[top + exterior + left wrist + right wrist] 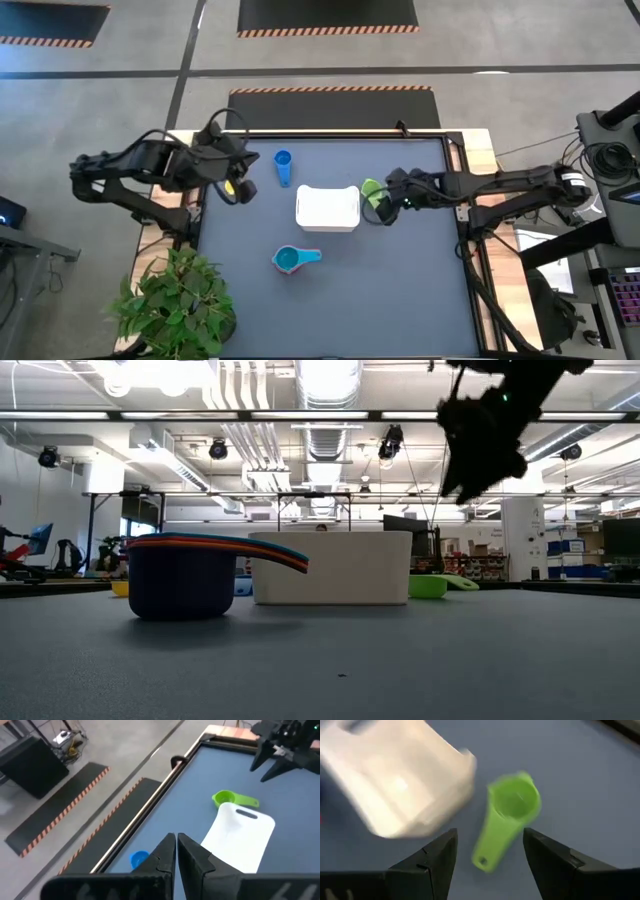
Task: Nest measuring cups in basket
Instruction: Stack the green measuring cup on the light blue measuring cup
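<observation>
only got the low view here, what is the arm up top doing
Observer: That is the right gripper, open, hanging over the green cup beside the basket.
Operator: anything in the basket yet
Observer: No, from above the basket is bare white inside.
Operator: where's the left arm
Observer: The left gripper is at the table's left edge, shut, with a small yellow cup next to it and a blue cup just beyond.

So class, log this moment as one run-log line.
right gripper: open above green cup | left gripper: shut, table's left edge | basket: empty
</observation>
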You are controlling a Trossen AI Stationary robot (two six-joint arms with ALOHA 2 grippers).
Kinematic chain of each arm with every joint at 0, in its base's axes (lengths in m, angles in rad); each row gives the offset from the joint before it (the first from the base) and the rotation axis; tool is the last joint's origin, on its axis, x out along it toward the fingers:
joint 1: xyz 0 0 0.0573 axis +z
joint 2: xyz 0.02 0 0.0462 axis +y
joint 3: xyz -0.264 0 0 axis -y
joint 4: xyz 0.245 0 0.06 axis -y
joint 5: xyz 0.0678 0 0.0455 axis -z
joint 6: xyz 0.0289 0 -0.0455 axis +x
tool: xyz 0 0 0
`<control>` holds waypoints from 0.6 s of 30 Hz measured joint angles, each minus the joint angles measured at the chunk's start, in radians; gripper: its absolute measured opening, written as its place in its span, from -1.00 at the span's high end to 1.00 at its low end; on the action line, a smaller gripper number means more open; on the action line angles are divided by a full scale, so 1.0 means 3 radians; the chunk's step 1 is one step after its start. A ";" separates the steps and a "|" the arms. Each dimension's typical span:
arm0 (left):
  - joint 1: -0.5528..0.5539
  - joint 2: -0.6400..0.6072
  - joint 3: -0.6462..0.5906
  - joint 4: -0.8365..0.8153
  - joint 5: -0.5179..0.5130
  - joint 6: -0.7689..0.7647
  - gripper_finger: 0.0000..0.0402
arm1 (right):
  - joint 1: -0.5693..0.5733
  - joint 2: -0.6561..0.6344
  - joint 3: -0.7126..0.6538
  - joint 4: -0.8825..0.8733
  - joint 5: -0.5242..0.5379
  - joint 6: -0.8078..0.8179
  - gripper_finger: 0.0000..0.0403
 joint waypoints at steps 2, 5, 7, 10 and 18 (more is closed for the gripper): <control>0.0014 0.0015 0.0000 0.0004 -0.0001 -0.0003 1.00 | -0.0003 0.0043 -0.0060 -0.0138 0.0006 0.0181 -0.07; 0.0020 0.0012 0.0000 0.0005 -0.0003 -0.0002 1.00 | -0.0002 0.0119 -0.0117 -0.0215 0.0006 0.0373 -0.07; 0.0020 -0.0001 0.0000 0.0006 -0.0004 0.0000 1.00 | -0.0002 0.0181 -0.0146 -0.0207 0.0005 0.0431 -0.07; 0.0020 -0.0019 0.0000 0.0006 -0.0006 0.0000 1.00 | -0.0002 0.0322 -0.0158 -0.0178 0.0010 0.0592 -0.10; 0.0019 -0.0024 0.0000 0.0008 -0.0008 0.0076 1.00 | -0.0022 0.0773 -0.0158 0.0122 0.0100 0.0628 -0.41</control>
